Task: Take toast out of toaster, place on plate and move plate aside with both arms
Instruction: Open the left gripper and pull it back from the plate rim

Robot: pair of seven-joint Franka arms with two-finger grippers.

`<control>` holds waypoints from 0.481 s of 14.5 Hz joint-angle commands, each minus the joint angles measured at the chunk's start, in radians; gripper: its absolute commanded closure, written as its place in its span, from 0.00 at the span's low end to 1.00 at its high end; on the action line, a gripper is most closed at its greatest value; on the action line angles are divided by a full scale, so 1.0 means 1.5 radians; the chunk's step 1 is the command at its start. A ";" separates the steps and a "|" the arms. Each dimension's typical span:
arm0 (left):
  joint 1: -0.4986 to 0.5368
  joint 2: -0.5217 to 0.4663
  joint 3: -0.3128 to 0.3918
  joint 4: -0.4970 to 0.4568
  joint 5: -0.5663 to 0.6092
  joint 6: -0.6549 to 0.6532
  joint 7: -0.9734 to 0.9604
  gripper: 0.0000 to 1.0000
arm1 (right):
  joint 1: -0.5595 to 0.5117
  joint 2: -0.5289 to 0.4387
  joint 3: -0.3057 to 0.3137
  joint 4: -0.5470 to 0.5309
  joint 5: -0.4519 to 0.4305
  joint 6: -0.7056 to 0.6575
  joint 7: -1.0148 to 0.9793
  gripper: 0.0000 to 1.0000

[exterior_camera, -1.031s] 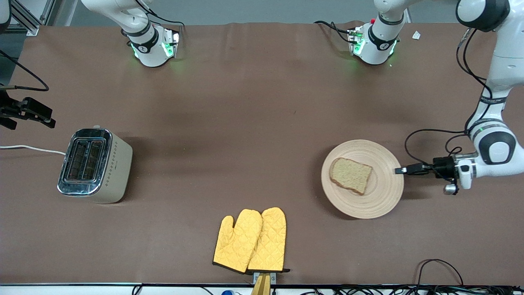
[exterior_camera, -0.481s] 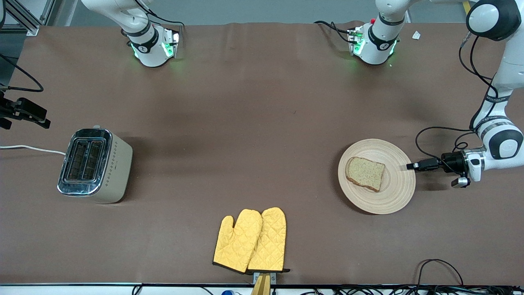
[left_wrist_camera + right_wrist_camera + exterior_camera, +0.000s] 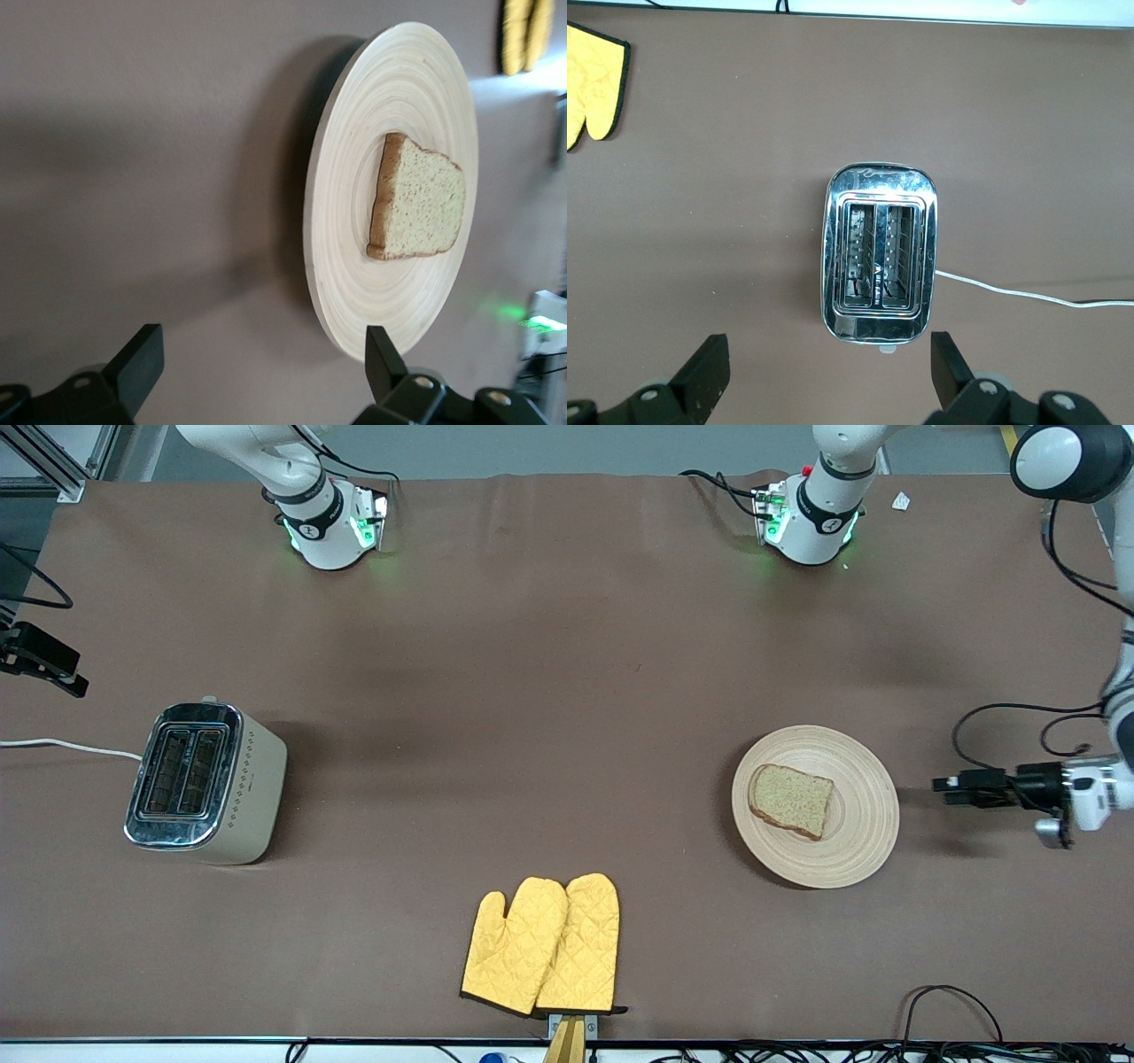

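The round wooden plate [image 3: 852, 841] lies on the brown table toward the left arm's end, with the toast [image 3: 791, 800] lying flat on it. My left gripper [image 3: 943, 786] is open and empty, low over the bare table beside the plate, clear of its rim. In the left wrist view, the plate [image 3: 354, 292] and toast [image 3: 421, 199] lie just past my open left gripper [image 3: 261, 359]. My right gripper [image 3: 71, 680] is high above the table near the toaster [image 3: 204, 779]. In the right wrist view, my right gripper [image 3: 828, 365] is open and empty above the toaster [image 3: 881, 252].
A pair of yellow oven mitts [image 3: 542, 948] lies near the table's front edge, at mid-table. One mitt shows in the right wrist view [image 3: 594, 84]. The toaster's white cord [image 3: 71, 746] runs off the right arm's end. A black cable loop [image 3: 952, 1010] lies at the front edge.
The left gripper first dragged the plate with the toast toward the left arm's end, then let go and drew back from the rim. The right gripper moved slightly outward above the toaster.
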 commanded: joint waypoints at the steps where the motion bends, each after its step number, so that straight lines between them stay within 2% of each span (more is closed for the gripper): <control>1: -0.031 -0.070 -0.050 0.020 0.113 -0.020 -0.081 0.00 | -0.005 -0.005 0.006 0.002 -0.004 -0.010 0.006 0.00; 4: -0.129 -0.191 -0.055 0.029 0.225 -0.039 -0.149 0.00 | -0.006 -0.004 0.005 -0.001 -0.004 -0.035 0.001 0.00; 7: -0.181 -0.283 -0.057 0.029 0.251 -0.082 -0.326 0.00 | -0.003 -0.004 0.007 0.001 -0.004 -0.038 0.001 0.00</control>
